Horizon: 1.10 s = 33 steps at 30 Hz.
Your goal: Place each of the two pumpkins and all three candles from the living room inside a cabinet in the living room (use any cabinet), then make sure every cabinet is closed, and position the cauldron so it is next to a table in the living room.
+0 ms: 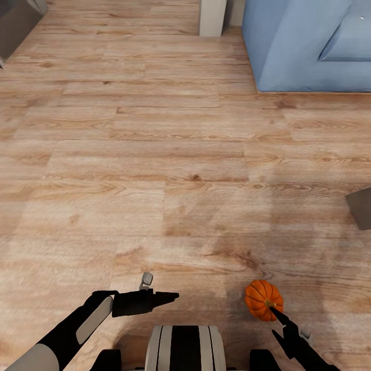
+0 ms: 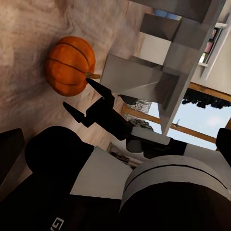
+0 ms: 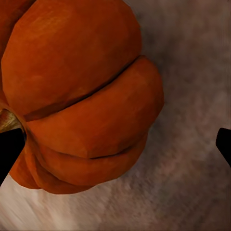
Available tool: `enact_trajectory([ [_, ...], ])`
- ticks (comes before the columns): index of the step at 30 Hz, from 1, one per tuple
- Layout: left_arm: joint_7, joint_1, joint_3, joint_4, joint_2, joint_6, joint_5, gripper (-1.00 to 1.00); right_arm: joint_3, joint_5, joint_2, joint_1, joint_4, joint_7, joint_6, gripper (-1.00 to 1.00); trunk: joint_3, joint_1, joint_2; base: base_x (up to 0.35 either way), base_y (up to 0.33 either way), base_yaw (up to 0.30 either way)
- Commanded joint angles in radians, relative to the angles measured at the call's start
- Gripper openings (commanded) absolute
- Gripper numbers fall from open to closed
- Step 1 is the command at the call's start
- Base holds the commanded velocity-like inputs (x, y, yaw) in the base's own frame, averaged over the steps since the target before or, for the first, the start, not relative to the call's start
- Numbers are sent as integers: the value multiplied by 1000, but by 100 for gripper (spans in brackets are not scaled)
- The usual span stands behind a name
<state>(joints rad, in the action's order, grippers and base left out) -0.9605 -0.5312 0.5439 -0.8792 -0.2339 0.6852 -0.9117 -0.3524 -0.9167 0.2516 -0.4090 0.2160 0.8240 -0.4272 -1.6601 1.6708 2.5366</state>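
Pumpkin [image 1: 263, 299] touches one finger of the wide-spread right gripper [image 1: 279, 323]; left gripper's [image 1: 172, 296] state unclear.

Wooden floor [image 1: 154, 154]; blue sofa [image 1: 309, 46]

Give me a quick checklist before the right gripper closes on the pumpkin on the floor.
1. Pumpkin within reach of the right gripper: ok, it lies on the wooden floor just ahead of the fingertips.
2. Right jaws open: ok, the fingers are spread in the left wrist view.
3. Pumpkin centred between the fingers: not ok, in the right wrist view it sits toward one finger, with bare floor by the other.
4. Pumpkin upright: ok, its stem points up.
5. Left gripper out of the way: ok, off to the side and empty.
6. Blue sofa clear of the arms: ok, far ahead.
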Motion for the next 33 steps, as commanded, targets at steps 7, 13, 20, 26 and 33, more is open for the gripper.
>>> enact_trajectory([
  [7, -1, -1, 4, 0, -1, 6, -10, 100, 1, 9, 0, -1, -3, -18, 2, 100, 0, 0, 0, 0, 1, 0],
  [13, -2, -1, 4, 0, -1, 7, -9, 100, 1, 9, 1, -1, -2, -17, 2, 100, -16, 2, 1, 0, 0, 0],
  [20, -3, -1, 4, 0, -1, 6, -9, 100, 1, 9, 4, -1, 0, -17, 2, 100, -24, 3, 2, 0, 0, 0],
  [26, -3, -1, 4, 0, -1, 6, -9, 100, 16, 9, 13, -1, 0, -16, 2, 100, -24, 3, 2, 0, 0, 0],
  [33, -3, -1, 4, 0, -1, 6, -9, 100, 38, 7, 17, -1, 1, -13, 5, 100, -24, 3, 2, 0, 0, 0],
])
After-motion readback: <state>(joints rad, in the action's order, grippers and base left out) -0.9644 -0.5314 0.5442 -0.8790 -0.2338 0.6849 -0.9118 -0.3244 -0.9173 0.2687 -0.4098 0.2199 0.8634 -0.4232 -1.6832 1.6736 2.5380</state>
